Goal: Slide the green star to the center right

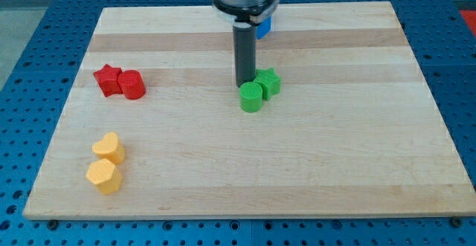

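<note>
The green star lies near the middle of the wooden board, a little above centre. A green cylinder touches it at its lower left. My tip stands just left of the green star and right above the green cylinder, close against both. The rod rises straight up from there to the arm's head at the view's top.
A red star and a red cylinder sit together at the left. Two yellow blocks lie at the lower left. A blue block shows partly behind the arm at the top.
</note>
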Available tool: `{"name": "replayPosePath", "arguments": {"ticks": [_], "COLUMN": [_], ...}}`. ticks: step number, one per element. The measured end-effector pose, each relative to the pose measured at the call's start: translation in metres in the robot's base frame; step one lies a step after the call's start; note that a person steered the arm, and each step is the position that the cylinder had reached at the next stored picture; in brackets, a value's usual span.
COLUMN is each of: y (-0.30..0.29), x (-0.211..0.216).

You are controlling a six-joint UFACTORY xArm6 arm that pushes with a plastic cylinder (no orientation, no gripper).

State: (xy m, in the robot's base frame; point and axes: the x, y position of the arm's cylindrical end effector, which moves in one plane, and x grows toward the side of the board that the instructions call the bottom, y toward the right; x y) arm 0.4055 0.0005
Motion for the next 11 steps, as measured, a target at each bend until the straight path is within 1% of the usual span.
{"name": "replayPosePath", "arguments": {"ticks": [1,2,3,5,6,8,9,10,11], "y": [0.002,0.031,0.034,0.032,0.04,0.134,0.164,0.166,0.11], "x": [0.0,0.0,0.0,0.022,0.021,0.019,0.013,0.012,0.008]}}
